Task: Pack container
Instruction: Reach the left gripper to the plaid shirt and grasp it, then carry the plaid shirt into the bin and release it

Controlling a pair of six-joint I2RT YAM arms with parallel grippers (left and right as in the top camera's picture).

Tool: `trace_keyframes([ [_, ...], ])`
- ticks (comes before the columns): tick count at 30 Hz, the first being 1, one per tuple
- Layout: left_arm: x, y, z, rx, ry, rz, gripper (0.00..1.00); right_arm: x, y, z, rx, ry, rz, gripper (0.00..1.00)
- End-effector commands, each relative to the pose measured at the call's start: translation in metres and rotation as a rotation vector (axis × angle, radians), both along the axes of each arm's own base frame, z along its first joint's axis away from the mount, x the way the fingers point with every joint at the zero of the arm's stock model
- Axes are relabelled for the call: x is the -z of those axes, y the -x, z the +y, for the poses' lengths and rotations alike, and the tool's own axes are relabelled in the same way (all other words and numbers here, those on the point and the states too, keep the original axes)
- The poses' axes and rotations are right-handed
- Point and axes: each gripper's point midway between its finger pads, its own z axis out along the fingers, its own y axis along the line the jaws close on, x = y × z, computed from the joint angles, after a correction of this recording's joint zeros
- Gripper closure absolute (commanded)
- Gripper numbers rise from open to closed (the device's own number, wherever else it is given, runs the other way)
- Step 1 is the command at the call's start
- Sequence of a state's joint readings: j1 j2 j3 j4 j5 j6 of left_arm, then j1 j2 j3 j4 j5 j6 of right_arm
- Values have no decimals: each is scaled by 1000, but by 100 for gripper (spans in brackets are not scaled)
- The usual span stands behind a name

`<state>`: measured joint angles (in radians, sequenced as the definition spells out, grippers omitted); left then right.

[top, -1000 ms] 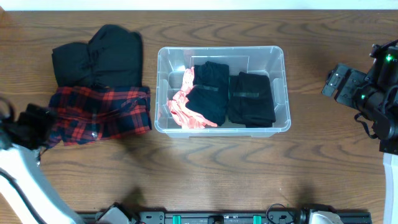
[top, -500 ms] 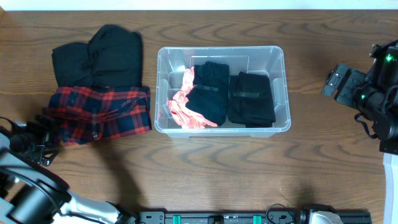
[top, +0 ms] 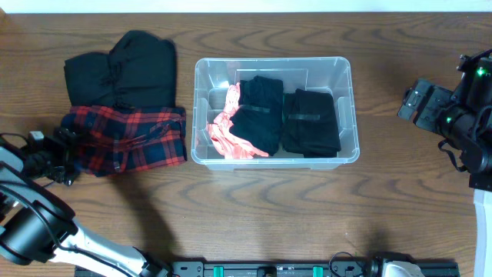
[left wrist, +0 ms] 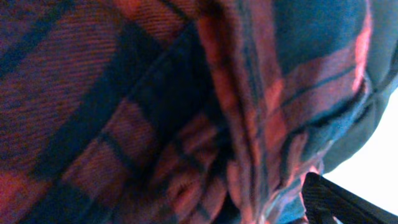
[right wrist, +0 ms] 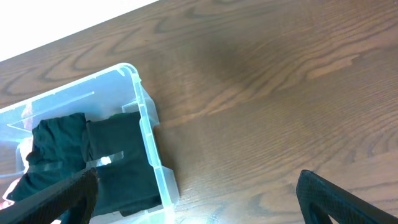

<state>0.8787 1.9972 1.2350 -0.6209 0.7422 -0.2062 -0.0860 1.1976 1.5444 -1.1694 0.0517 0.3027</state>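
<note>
At far left, my left gripper (top: 63, 150) gapes wide against the plaid shirt's (top: 134, 138) edge, gripping nothing; a shallow bite could snag one layer and unfold it. Centre, the container (top: 347, 73) sits part-filled. My right gripper (top: 416, 101) hangs wide open, empty.

We see the left gripper (top: 63, 148) move up against the plaid shirt's (top: 131, 138) left edge — its arm swings lower.

Blurred plaid shirt (left wrist: 155, 112) fills the left wrist view, and the container (right wrist: 146, 140) is cropped in the right one.
</note>
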Motion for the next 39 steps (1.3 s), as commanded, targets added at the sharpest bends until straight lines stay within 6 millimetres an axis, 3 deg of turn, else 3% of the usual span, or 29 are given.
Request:
trace_keyframes([
  [1,32,3,-18,54,38,57,28,-2,0,-2,3,4,-4,1],
  [3,31,3,-17,68,27,48,56,-2,0,-2,3,4,-4,1],
  [4,31,4,-18,72,28,49,63,-2,0,-2,3,4,-4,1],
  [7,24,4,-23,71,58,38,75,-2,0,-2,3,4,-4,1],
  [10,1,-2,-31,74,95,-30,81,-2,0,-2,3,4,-4,1],
  [15,-73,-2,-37,82,15,-139,85,-2,0,-2,3,4,-4,1],
  [18,-141,2,-52,89,-53,-268,85,-2,0,-2,3,4,-4,1],
  [22,-227,16,-90,101,-137,-443,86,-2,0,-2,3,3,-4,1],
  [26,-300,36,-145,140,-217,-619,89,-2,0,-2,3,4,-4,1],
  [33,-364,56,-211,195,-180,-805,91,-2,0,-2,3,3,-4,1],
  [39,-381,47,-262,303,-90,-854,91,-2,0,-2,3,3,-4,1],
])
